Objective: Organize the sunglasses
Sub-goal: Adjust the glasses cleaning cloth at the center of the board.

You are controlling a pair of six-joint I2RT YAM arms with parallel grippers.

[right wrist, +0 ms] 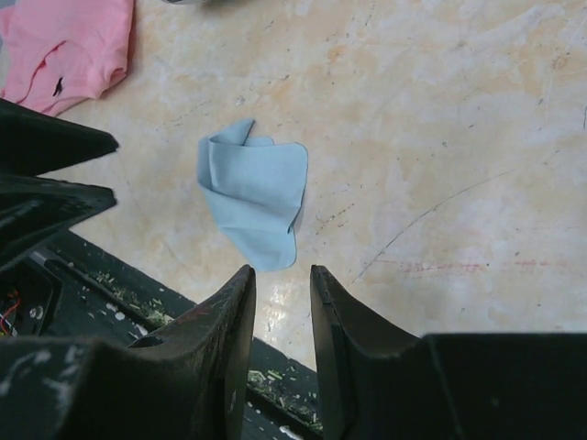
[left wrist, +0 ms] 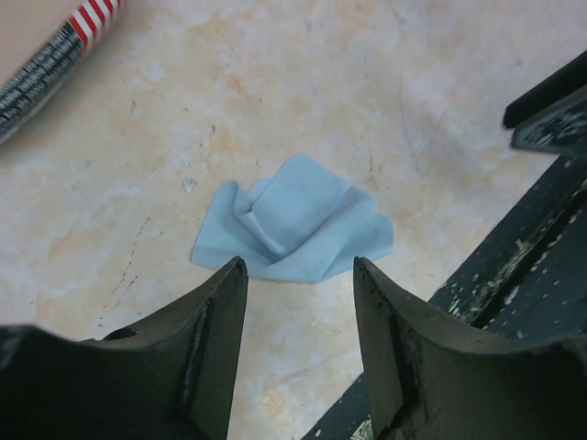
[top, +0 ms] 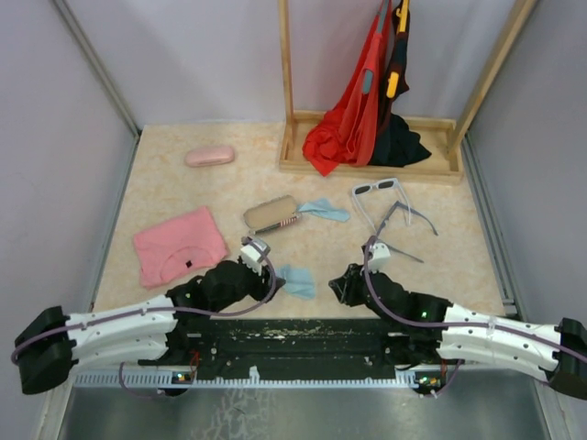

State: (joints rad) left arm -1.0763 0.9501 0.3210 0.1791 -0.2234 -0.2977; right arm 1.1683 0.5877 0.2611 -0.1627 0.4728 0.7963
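Currently we list: white sunglasses (top: 377,187) beside grey sunglasses (top: 404,217), toward table's (top: 183,183) right edge; left gripper (left wrist: 300,270) spread, empty (blue cloth (left wrist: 293,229) just beyond); right gripper (right wrist: 282,273) narrowly parted, empty.

The left arm (top: 115,332) and the right arm (top: 491,337) wear white moulded shells on their long links, with matt black joints and wrists. A thin greyish-purple cable (top: 272,280) loops along each. The jaws are matt black wedges with flat inner faces.
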